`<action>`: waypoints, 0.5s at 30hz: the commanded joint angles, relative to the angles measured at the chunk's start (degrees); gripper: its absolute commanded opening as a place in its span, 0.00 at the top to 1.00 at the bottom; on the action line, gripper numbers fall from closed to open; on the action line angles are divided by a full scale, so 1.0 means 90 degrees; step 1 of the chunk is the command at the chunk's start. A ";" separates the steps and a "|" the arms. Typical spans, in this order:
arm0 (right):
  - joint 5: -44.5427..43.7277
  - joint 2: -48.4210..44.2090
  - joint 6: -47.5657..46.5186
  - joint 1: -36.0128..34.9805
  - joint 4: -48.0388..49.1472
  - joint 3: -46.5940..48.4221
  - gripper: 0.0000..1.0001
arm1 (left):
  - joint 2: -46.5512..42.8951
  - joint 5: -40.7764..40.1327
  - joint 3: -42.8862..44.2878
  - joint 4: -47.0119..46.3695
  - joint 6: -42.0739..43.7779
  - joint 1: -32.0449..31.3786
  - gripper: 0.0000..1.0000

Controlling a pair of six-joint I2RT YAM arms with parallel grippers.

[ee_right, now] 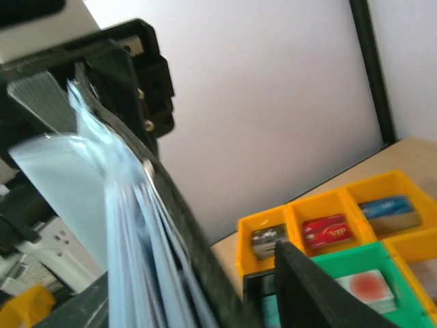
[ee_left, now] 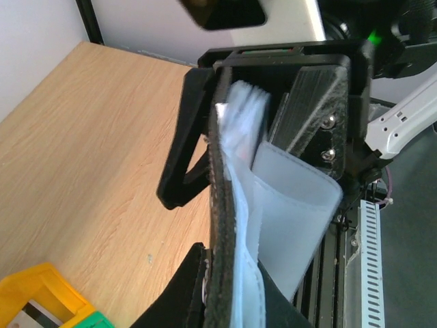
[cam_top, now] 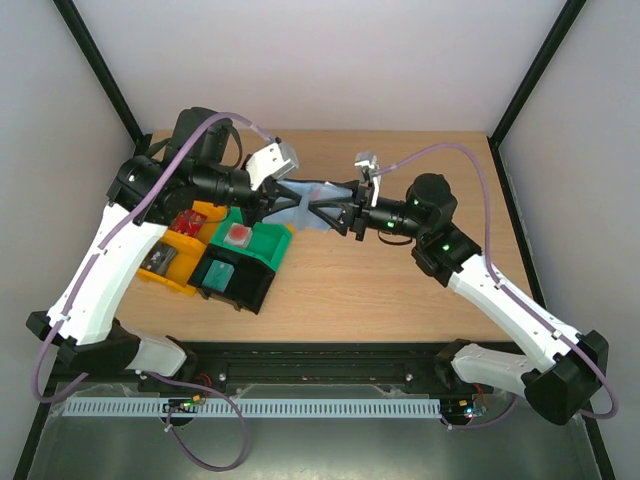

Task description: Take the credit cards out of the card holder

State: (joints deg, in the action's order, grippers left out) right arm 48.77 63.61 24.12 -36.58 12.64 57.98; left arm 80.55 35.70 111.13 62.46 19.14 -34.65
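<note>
Card holder (ee_left: 220, 239) aloft over the table (cam_top: 400, 280), its black cover clenched in my left claw (ee_left: 229, 304). My right claw (cam_top: 338, 212) straddles the pale sleeves (ee_left: 293, 205); I cannot tell if it grips. Light, floppy and slick, I judge: best pinched at the stiffer cover.

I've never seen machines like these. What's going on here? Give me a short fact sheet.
held thing: card holder, lifted above the table, clear pockets fanned out
left gripper: shut on the card holder's black edge
right gripper: jaws apart, astride the pockets from the other side
cards in bins: a red card in the yellow bin; a white-and-red card in the green bin
cards left inside: hard to tell
</note>
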 commanded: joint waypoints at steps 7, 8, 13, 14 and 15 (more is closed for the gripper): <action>-0.0140 -0.0126 0.0125 -0.0079 0.0077 0.0145 0.98 | -0.0120 -0.0488 -0.0501 -0.0614 -0.0326 0.0209 0.98; -0.0253 -0.0176 0.0086 -0.0080 -0.0009 0.0124 0.98 | -0.0134 -0.0499 -0.0529 -0.0617 -0.0322 0.0267 0.96; -0.0842 -0.0317 -0.0107 -0.0076 -0.0616 0.0177 0.98 | -0.0201 -0.0340 -0.0773 -0.0327 0.0106 0.0451 0.32; -0.0827 -0.0308 -0.0077 -0.0076 -0.0623 0.0196 0.98 | -0.0225 -0.0246 -0.0855 -0.0211 0.0239 0.0447 0.22; -0.0789 -0.0294 -0.0044 -0.0076 -0.0615 0.0218 0.98 | -0.0235 -0.0163 -0.0966 -0.0102 0.0412 0.0448 0.16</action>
State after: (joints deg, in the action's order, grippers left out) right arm 44.05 62.52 24.53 -37.10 8.32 58.28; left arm 80.07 32.38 105.01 58.37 18.57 -31.18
